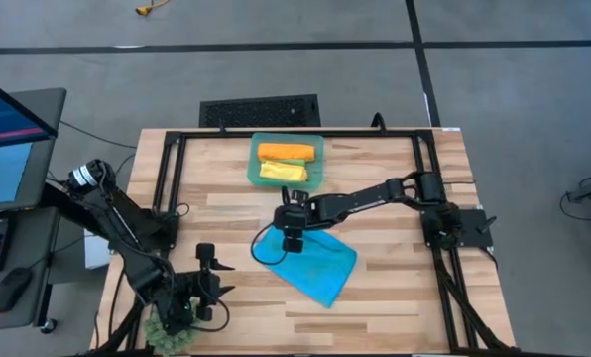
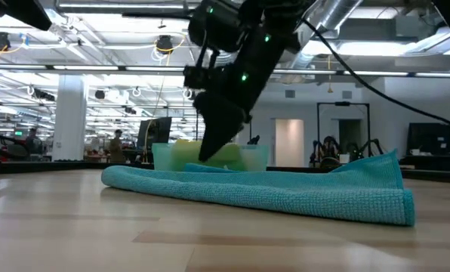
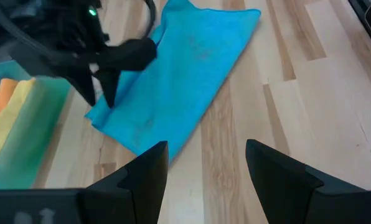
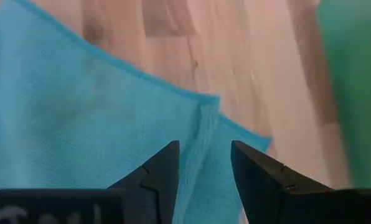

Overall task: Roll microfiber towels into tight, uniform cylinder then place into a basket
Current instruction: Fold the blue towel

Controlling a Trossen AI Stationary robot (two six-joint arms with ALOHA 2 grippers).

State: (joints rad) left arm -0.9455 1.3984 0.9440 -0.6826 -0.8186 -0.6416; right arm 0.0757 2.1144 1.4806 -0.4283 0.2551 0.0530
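The bright blue towel lies spread on the table's middle; it also shows in the low view. My right gripper points down over the towel's far-left corner, fingers slightly open, with a small raised fold between them. The teal basket stands at the far middle and holds an orange roll and a yellow roll. The green towel shows partly between the two rolls. My left gripper is open and empty near the table's near-left corner, facing the blue towel. My right gripper stands over the blue towel's far-left corner, coming from above and pointing down, with the small fold between its fingertips. I cannot tell whether the fingers touch the cloth. The towel lies on the table.
A spiky green plant ball sits at the near-left corner under my left arm. Black frame rails run along the table's sides. Bare wood lies near and right of the towel.
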